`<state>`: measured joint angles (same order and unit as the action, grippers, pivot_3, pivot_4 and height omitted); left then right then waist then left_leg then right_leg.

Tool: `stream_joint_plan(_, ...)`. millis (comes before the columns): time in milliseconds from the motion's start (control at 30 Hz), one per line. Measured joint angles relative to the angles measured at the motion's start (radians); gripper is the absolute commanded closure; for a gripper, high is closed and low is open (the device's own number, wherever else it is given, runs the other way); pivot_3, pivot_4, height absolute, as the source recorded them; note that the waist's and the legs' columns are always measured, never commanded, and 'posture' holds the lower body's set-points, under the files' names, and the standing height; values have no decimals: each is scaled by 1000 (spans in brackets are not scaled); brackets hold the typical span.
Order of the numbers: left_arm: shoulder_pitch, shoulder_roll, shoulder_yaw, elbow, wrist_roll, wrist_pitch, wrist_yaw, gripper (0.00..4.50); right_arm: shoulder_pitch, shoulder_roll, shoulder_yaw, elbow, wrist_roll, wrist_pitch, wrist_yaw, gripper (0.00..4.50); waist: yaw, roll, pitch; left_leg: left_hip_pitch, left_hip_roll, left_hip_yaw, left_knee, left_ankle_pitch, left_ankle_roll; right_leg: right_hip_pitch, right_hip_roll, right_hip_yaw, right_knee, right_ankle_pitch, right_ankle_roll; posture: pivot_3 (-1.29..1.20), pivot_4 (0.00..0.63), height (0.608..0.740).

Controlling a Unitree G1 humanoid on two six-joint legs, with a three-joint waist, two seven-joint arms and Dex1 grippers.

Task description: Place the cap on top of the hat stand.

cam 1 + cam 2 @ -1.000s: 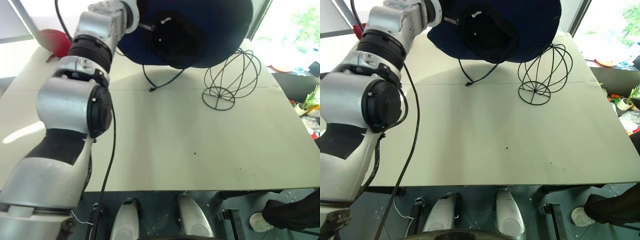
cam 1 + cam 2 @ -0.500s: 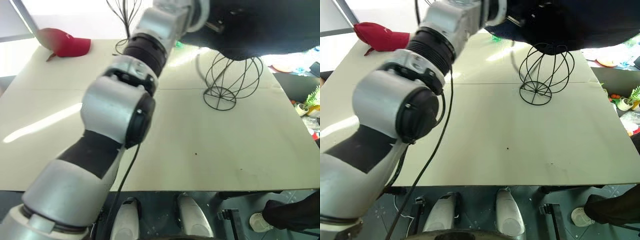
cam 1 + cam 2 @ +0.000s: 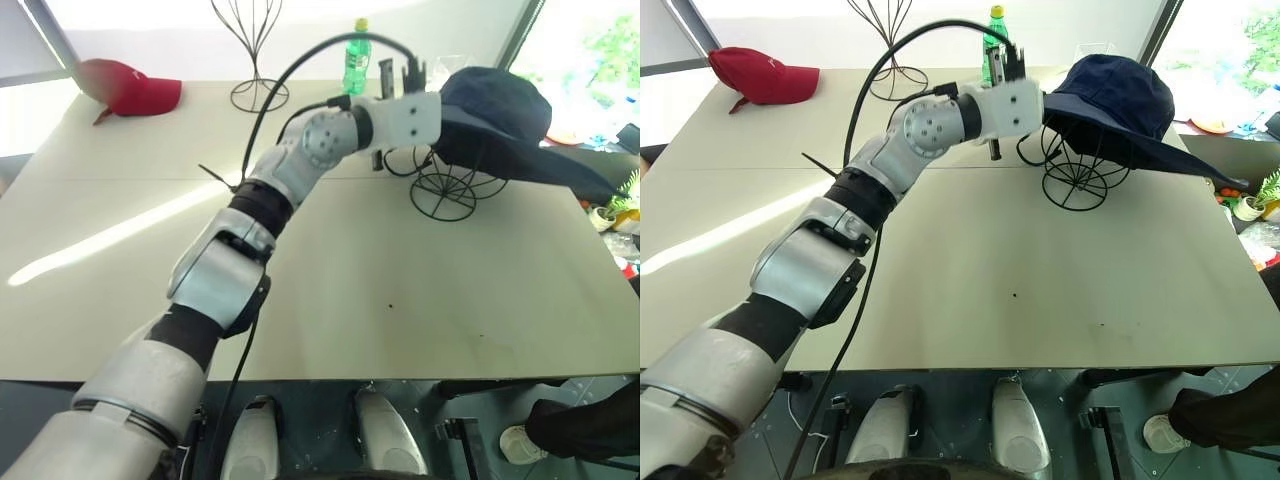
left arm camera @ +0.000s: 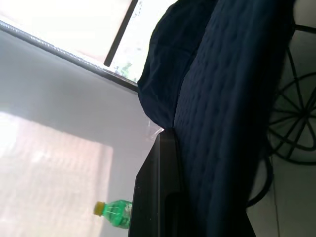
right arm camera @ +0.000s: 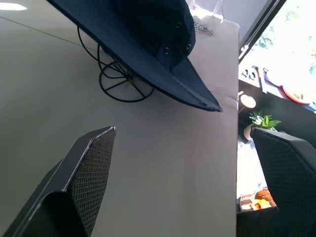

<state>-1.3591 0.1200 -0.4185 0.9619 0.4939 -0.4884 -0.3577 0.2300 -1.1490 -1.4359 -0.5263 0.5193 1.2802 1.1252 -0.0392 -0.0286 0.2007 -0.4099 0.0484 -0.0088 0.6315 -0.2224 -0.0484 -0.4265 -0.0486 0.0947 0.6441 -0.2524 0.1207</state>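
Tabletop [image 3: 940, 300]: my left gripper [image 3: 1040, 103], clenched on the cap's [image 3: 1120, 95] brim, drapes it over the hat stand [image 3: 1080, 175]; next, release. Right gripper [image 5: 177, 182] hangs open.

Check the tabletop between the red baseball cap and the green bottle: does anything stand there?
Yes. In the left eye view, a slim wire stand stands between the red cap and the green bottle.

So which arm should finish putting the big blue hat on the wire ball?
Probably the left. Its pincer is shut on the cap's brim, and the cap already sits over the hat stand. The right pincer hangs open, apart.
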Motion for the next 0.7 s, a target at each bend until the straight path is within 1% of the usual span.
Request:
stream_joint_plan(100,52,12,-55,-11,68,-60,61,4484,9,0,0,-1,3,1,1,0,3,0,0,0,0,0,0,0,0,0,0,0,0,0,0,0,150,739)
stream_joint_plan(133,61,30,-88,-15,109,-93,100,4484,17,0,0,-3,6,2,3,0,4,0,0,0,0,0,0,0,0,0,0,0,0,0,0,0,150,739)
stream_joint_plan(233,69,67,-130,-25,177,-149,163,4484,37,7,-2,-20,10,9,10,0,4,0,0,0,0,0,0,0,0,0,0,0,1,0,0,0,150,739)
stream_joint_plan(333,78,72,-149,-25,193,-161,165,4484,39,14,-2,-22,14,16,10,0,4,0,0,0,0,0,1,0,0,1,0,0,1,0,0,0,150,739)
stream_joint_plan(467,136,84,-168,-32,211,-178,152,4484,39,30,-2,-31,16,17,4,0,4,1,-1,0,0,0,1,0,0,1,0,1,1,0,0,0,150,739)
stream_joint_plan(600,211,82,-168,-36,197,-170,81,4484,39,36,-2,-41,24,17,-2,0,4,1,-1,0,0,0,1,0,0,1,0,1,1,0,0,0,150,739)
stream_joint_plan(700,215,75,-165,-35,193,-157,60,4484,43,36,-1,-41,26,16,-3,0,4,1,-1,0,0,0,1,0,0,1,0,1,1,0,0,0,150,739)
